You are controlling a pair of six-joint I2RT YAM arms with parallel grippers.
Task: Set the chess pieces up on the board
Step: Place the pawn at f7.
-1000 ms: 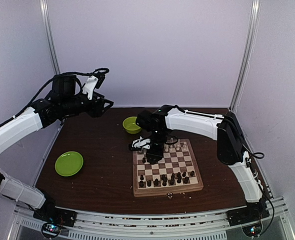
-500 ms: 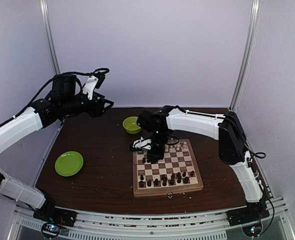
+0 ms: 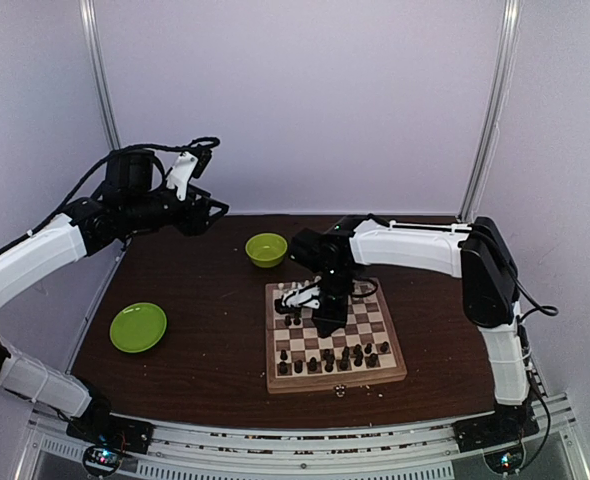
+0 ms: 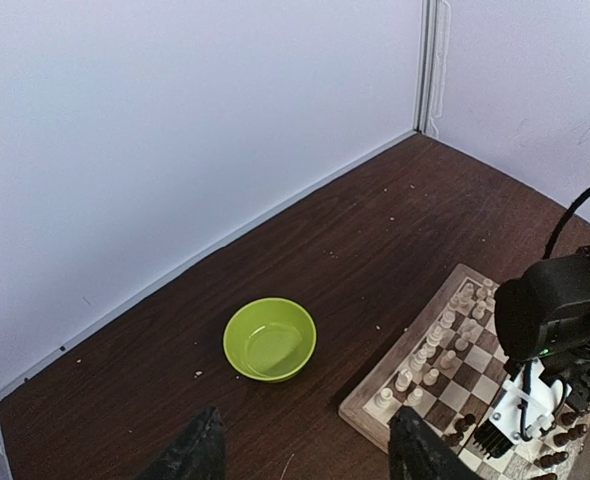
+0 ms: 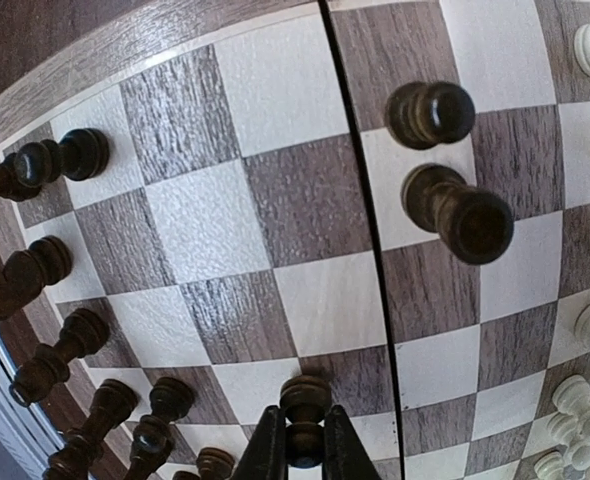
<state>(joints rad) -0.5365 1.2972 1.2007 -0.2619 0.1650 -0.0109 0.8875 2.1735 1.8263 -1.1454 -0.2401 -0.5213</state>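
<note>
A dark chessman (image 5: 305, 405) is being gripped between the closed fingers of the right gripper (image 5: 304, 455), low over the board (image 3: 270, 350). Whether its base is touching a square cannot be told. The left gripper (image 4: 305, 462) is being held open and empty, high above the far left part of the table (image 3: 205, 300), well apart from the board.

The board is lying on the right half of the table, towards the front edge. Cream pieces (image 4: 430, 350) are being kept in rows along its far side, and dark pieces (image 3: 327, 360) in a looser band along its near side. In the right wrist view, two further dark men (image 5: 455, 212) are standing together on middle squares beyond the gripped one, and a file of dark pieces is crowding in at its left. The right arm is being stretched over the far half of the board, hiding part of the cream rows from above. A lime-green bowl (image 3: 265, 249) is sitting just beyond the board's far left corner, and a lime-green plate (image 3: 138, 327) well to the left.

The board is being shown as grained wood: dark squares, pale squares, a lighter rim and a thin seam down the middle. The chessmen are turned, round-headed and glossy. Bowl and plate are smooth and round; the tabletop is dark brown.
</note>
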